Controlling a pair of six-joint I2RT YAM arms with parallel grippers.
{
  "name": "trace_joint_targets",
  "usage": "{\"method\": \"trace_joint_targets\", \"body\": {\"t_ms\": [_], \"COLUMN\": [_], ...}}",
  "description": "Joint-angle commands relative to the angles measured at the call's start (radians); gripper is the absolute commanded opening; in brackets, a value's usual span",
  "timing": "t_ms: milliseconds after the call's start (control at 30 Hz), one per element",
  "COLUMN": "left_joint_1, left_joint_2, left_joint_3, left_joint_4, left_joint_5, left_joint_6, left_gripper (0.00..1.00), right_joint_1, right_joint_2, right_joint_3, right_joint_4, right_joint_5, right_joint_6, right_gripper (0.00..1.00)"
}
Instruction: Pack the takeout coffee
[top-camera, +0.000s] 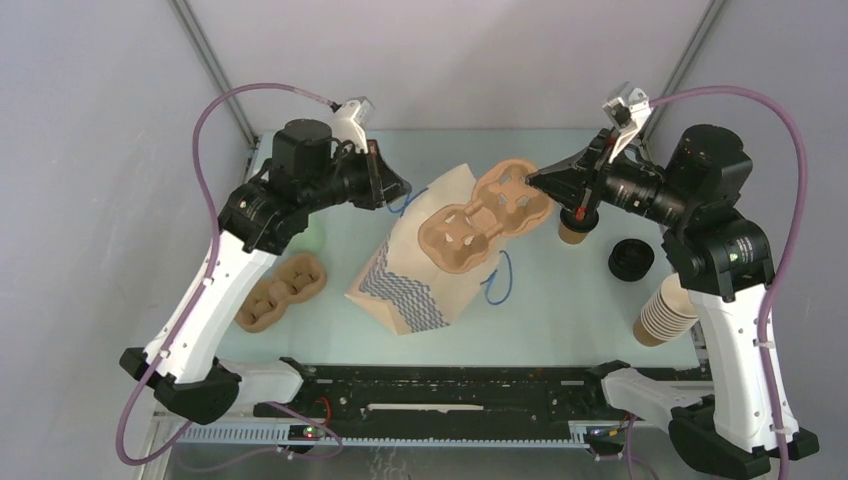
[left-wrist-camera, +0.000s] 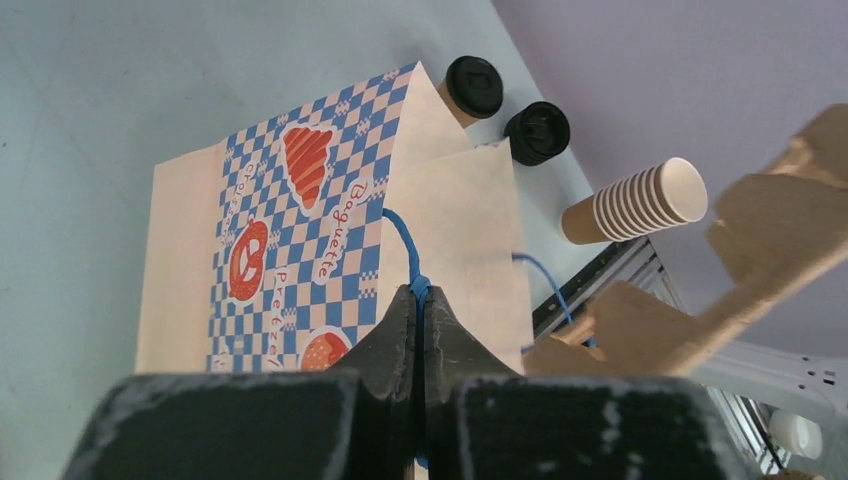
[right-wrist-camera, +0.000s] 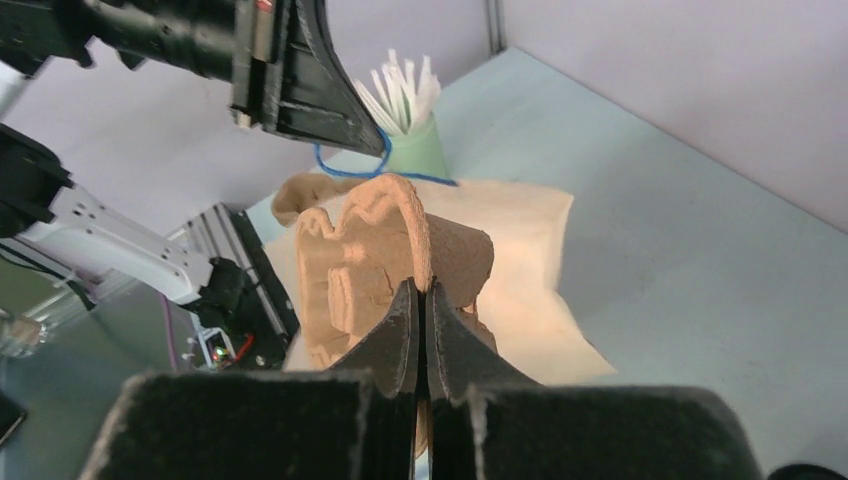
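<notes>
The takeout coffee (top-camera: 573, 231), a tan cup with a black lid (left-wrist-camera: 473, 86), stands on the table just under my right arm. The checkered paper bag (top-camera: 420, 270) is held up by its handle over mid-table. My left gripper (top-camera: 404, 188) is shut on the bag's blue string handle (left-wrist-camera: 404, 243), its fingertips (left-wrist-camera: 421, 291) pressed together on the cord. My right gripper (top-camera: 533, 179) is shut on the rim of a brown pulp cup carrier (top-camera: 483, 215), which hangs over the bag's open end (right-wrist-camera: 372, 250). Neither gripper touches the coffee.
A loose black lid (top-camera: 631, 259) and a stack of lidless tan cups (top-camera: 664, 311) sit at the right. A second pulp carrier (top-camera: 282, 290) lies at the left. A pale green cup of white sticks (right-wrist-camera: 414, 140) stands behind the left arm.
</notes>
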Motion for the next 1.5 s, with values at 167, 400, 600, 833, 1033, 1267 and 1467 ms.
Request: {"method": "trace_joint_targets", "body": {"t_ms": [167, 400, 600, 833, 1033, 1267, 1467], "left_joint_1": [-0.046, -0.060, -0.065, -0.083, -0.132, -0.157, -0.158], "left_joint_2": [-0.071, -0.098, -0.140, -0.128, -0.124, -0.129, -0.153], "left_joint_3": [-0.104, -0.143, -0.251, -0.292, -0.232, -0.243, -0.310], "left_joint_4": [0.211, 0.302, 0.447, 0.441, 0.338, 0.293, 0.333], "left_joint_5": [0.038, 0.053, 0.023, 0.002, -0.126, -0.212, -0.213], "left_joint_6": [-0.125, -0.230, -0.412, -0.530, -0.564, -0.610, -0.648], "left_gripper": [0.00, 0.00, 0.00, 0.00, 0.00, 0.00, 0.00], "right_joint_1": [0.178, 0.418, 0.545, 0.611, 0.644, 0.717, 0.812], "right_joint_2": [-0.051, -0.062, -0.103, -0.073, 0.002, 0.062, 0.120], "right_joint_3": [-0.096, -0.179, -0.296, -0.300, -0.225, -0.123, -0.129], "right_joint_4": [-0.135, -0.053, 0.087, 0.149, 0.039, -0.099, -0.049], "right_joint_5": [0.256, 0.611, 0.915, 1.089, 1.219, 1.327, 1.287], "right_joint_6": [-0.196, -0.153, -0.019, 0.130, 0.079, 0.014, 0.003], "right_gripper": [0.00, 0.00, 0.00, 0.00, 0.00, 0.00, 0.00]}}
